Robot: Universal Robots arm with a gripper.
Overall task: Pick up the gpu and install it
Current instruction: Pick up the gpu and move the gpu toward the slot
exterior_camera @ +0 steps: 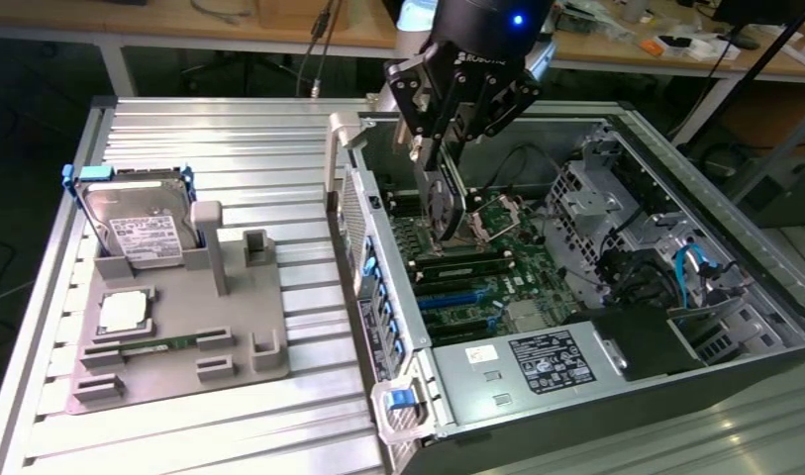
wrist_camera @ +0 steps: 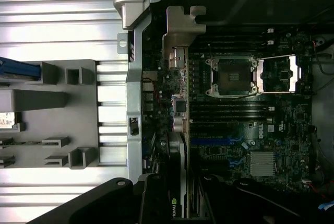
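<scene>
The gripper point(exterior_camera: 445, 143) pinches the graphics card point(exterior_camera: 441, 203), which hangs upright just above the motherboard point(exterior_camera: 541, 265). I think a tilted card may miss its slot and scratch nearby parts.

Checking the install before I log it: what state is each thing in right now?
gpu: held on edge over the motherboard
gripper: shut on the gpu
computer case: side open
CPU socket: open, empty
hard drive: leaning in gray holder
</scene>
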